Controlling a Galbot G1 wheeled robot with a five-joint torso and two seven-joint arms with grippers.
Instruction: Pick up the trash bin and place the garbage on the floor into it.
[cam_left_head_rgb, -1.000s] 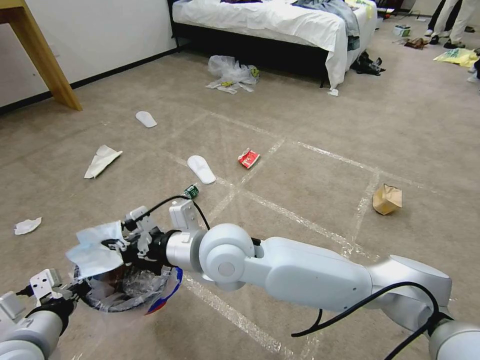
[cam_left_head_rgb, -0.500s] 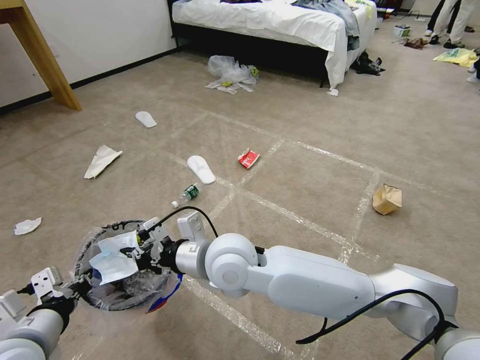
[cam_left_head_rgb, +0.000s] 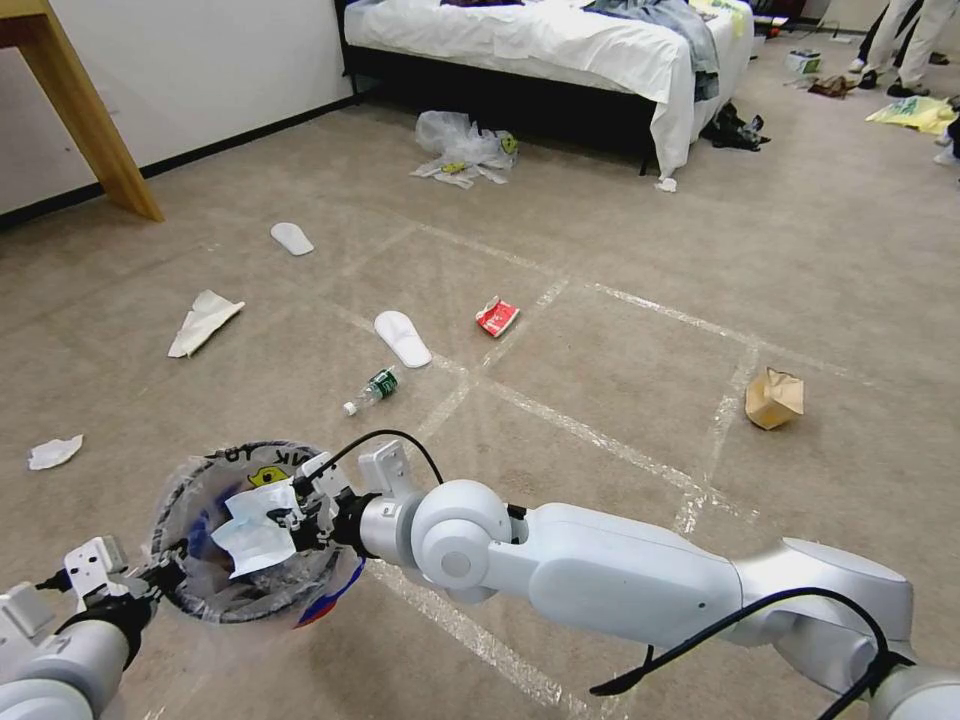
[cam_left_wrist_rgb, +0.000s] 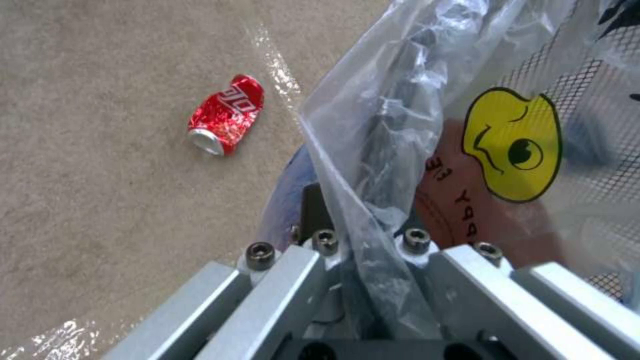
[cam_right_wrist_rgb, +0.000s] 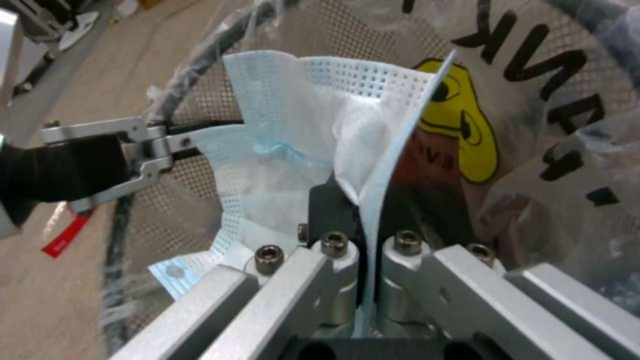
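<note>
Trash bin (cam_left_head_rgb: 245, 540) sits low at seven o'clock in your head view, held up off the floor (cam_left_head_rgb: 620, 260) by your left end effector (cam_left_wrist_rgb: 373, 260), which is clamped on its rim and bag liner. Your right end effector (cam_right_wrist_rgb: 365, 250) is over the bin's mouth, pinched tight on a pale blue face mask (cam_left_head_rgb: 255, 525); from the right wrist the mask hangs just inside the mesh wall beside the yellow face on the liner.

To finish this step well, I'd judge you want the mask fully below the rim before you let go: it's light and floppy, so a high release could leave it draped over the edge. Keep the left arm steady so the bin doesn't tip.

Now the count, working outward. One small plastic bottle (cam_left_head_rgb: 370, 390) at one o'clock from the bin. Two white slippers, the near one (cam_left_head_rgb: 403, 338) just past the bottle, the far one (cam_left_head_rgb: 292, 238) toward eleven. One red wrapper (cam_left_head_rgb: 497, 316) at one o'clock. Two white papers: a folded sheet (cam_left_head_rgb: 204, 321) at eleven, a crumpled scrap (cam_left_head_rgb: 54, 452) at ten. One brown paper bag (cam_left_head_rgb: 774, 398) at two o'clock. One heap of clear plastic bags (cam_left_head_rgb: 463, 148) by the bed (cam_left_head_rgb: 540, 45). From the left wrist, one crushed red can (cam_left_wrist_rgb: 227, 114) lies on the carpet beside the bin.
</note>
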